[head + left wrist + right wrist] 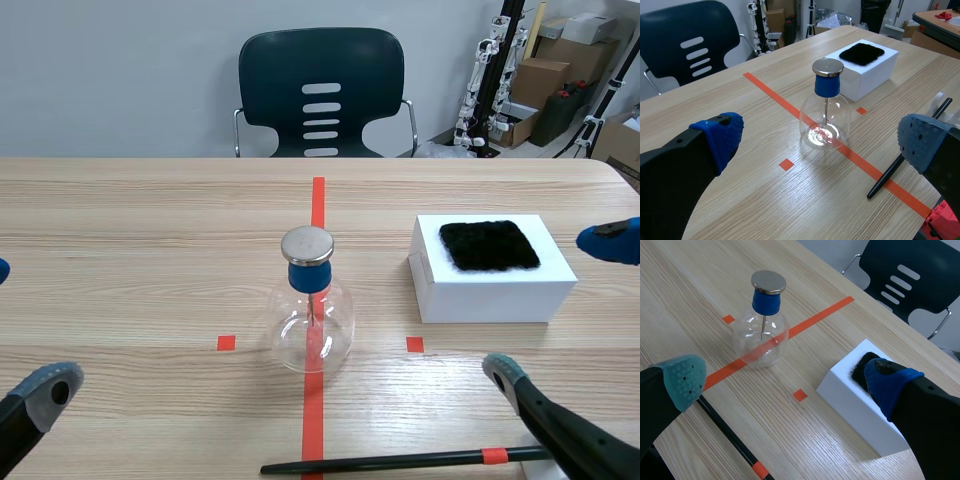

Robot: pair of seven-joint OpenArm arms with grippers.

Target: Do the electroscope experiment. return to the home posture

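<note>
**A:** How do the two grippers stand?

**B:** The left gripper (pixel 25 328) is spread wide with nothing between its pads. The right gripper (pixel 552 302) is just as wide and just as empty. Both sit low over the table (pixel 150 230).

**A:** And the electroscope?

**B:** The electroscope (pixel 311 310), a clear flask with a blue stopper and a metal cap, stands upright ahead of both grippers. It is roughly midway between them and apart from each.

**A:** The other pieces?

**B:** The black rod (pixel 400 461) lies flat on the table. Its taped end runs under the right gripper's grey-green finger, and its other end points toward the left gripper. The white box (pixel 490 290), with the black fur pad (pixel 489 245) on top, sits just ahead of the right gripper, near its blue pad.

**A:** Which step is this, then?

**B:** With the rod laid down and both grippers empty, the experiment itself looks finished, so the return to home posture seems to be in hand. Whether the arms are already home cannot be told.

**A:** What does the next move call for?

**B:** No grasp. Each arm would draw back from the flask, and the right one must avoid dragging the rod or clipping the box.
</note>
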